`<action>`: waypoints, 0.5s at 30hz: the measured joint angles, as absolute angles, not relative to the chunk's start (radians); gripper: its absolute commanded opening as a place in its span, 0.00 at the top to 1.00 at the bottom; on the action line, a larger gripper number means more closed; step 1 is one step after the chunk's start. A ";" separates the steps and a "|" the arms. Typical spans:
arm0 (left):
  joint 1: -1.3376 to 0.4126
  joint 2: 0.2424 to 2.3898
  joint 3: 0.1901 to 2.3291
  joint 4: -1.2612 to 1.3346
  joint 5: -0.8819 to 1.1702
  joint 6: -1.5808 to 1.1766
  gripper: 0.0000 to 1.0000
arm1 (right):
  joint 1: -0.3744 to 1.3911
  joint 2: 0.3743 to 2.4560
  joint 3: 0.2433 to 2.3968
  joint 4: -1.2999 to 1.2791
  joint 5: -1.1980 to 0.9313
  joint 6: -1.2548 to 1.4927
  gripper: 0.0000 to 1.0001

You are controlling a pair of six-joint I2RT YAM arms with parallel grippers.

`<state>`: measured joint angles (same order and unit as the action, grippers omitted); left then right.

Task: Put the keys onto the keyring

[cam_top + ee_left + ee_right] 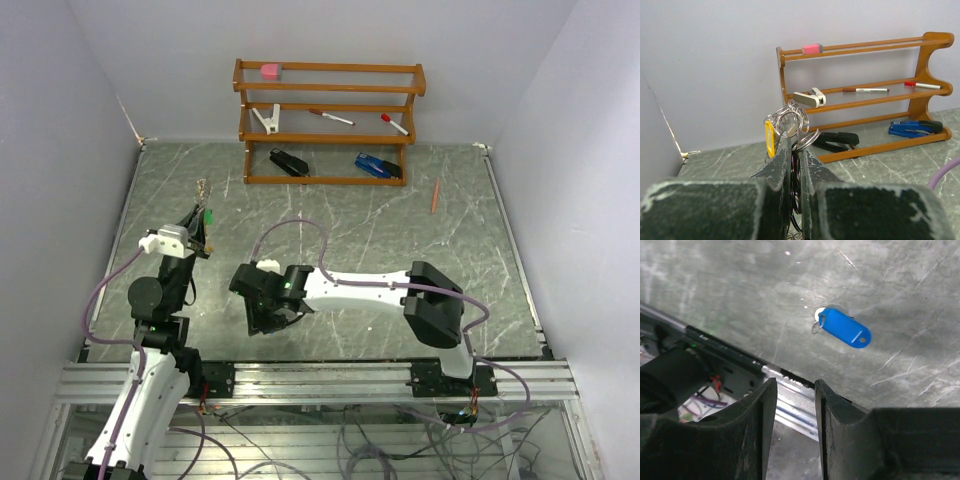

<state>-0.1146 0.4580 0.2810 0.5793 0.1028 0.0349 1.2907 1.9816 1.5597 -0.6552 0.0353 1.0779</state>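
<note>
My left gripper (795, 142) is raised off the table and shut on the keyring (790, 119), a bunch of silvery wire rings sticking up past its fingertips. A yellow key tag (769, 140) hangs on the rings' left side. In the top view the left gripper (200, 228) has a green tag (209, 215) at its tip. A blue-tagged key (846, 332) lies flat on the table, alone. My right gripper (794, 385) hovers short of it, near the table's front edge, its jaws apart with nothing between them. In the top view the right gripper (266, 318) hides that blue key.
A wooden rack (330, 125) stands at the back with a pink eraser (271, 71), pens, a black stapler (289, 162) and a blue stapler (377, 166). An orange pencil (436, 195) lies at the right. The aluminium rail (790, 390) runs under the right gripper.
</note>
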 measured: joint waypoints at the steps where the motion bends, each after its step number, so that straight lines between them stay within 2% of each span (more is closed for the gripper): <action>1: -0.115 0.458 0.282 0.579 0.103 0.026 0.93 | 1.291 2.002 1.560 -0.656 0.032 1.091 0.64; 15: -0.113 0.440 0.290 0.578 0.101 -0.027 0.93 | 1.255 2.103 1.614 -0.676 0.015 1.130 0.69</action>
<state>-0.1135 0.4400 0.2897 0.5777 0.1013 -0.0273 1.2549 2.1033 1.6142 -0.6762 0.0147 1.1301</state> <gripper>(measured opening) 0.123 0.322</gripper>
